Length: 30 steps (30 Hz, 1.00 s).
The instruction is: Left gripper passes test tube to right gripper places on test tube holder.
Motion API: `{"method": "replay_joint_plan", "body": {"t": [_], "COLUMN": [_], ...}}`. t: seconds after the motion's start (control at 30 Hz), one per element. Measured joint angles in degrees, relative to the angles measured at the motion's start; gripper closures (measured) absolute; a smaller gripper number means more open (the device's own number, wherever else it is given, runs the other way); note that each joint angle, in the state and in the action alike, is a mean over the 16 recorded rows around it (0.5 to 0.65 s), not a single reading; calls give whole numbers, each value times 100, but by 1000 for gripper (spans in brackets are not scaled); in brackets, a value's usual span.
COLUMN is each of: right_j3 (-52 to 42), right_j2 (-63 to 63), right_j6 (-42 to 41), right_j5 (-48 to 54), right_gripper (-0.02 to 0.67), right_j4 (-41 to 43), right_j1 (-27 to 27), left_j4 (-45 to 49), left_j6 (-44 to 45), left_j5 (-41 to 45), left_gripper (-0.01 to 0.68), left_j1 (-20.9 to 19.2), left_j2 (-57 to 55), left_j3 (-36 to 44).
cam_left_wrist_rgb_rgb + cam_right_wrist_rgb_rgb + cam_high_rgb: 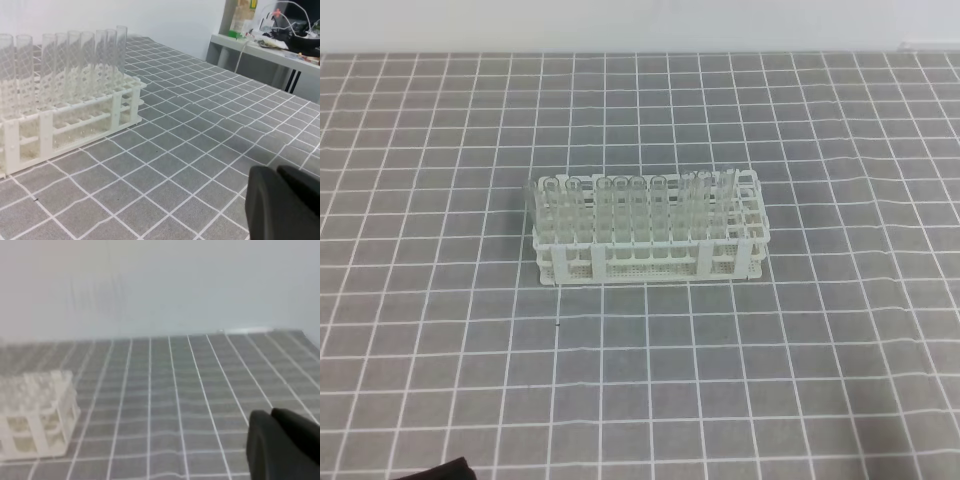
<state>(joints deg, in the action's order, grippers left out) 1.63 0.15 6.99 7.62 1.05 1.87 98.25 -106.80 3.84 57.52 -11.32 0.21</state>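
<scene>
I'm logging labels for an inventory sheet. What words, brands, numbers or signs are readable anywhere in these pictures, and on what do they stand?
None can be read.
The test tube holder and the tubes in it show no print.
The grid cloth has only white lines.
Items on the background bench in the left wrist view are too small and blurred to read.

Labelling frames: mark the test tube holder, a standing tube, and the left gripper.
test tube holder [650,262], exterior high view, front side wall.
rightmost tube [121,47], left wrist view, upper glass.
left gripper [282,205], left wrist view, black jaw tips, shut.
</scene>
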Motion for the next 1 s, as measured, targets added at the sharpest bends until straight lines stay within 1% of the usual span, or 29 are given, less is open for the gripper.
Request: {"method": "replay_joint_plan", "body": {"t": [0.2, 0.67, 1.0], "right_j3": [-166, -174, -174], "right_j2": [-111, -109, -109], "right_j6": [-109, -547, -609], "right_j5": [193, 1037, 1116], "right_gripper": [662, 662, 662], "right_j4": [-166, -378, -423], "right_j1": [-13, -13, -13], "left_j4": [-2, -5, -4], "left_j6": [5, 11, 11], "left_j5": [14, 27, 40], "left_gripper": [675, 674, 674], "left_j1": [-1, -3, -3], "left_j2": [-3, -9, -8], "left_j3": [9, 26, 22]}}
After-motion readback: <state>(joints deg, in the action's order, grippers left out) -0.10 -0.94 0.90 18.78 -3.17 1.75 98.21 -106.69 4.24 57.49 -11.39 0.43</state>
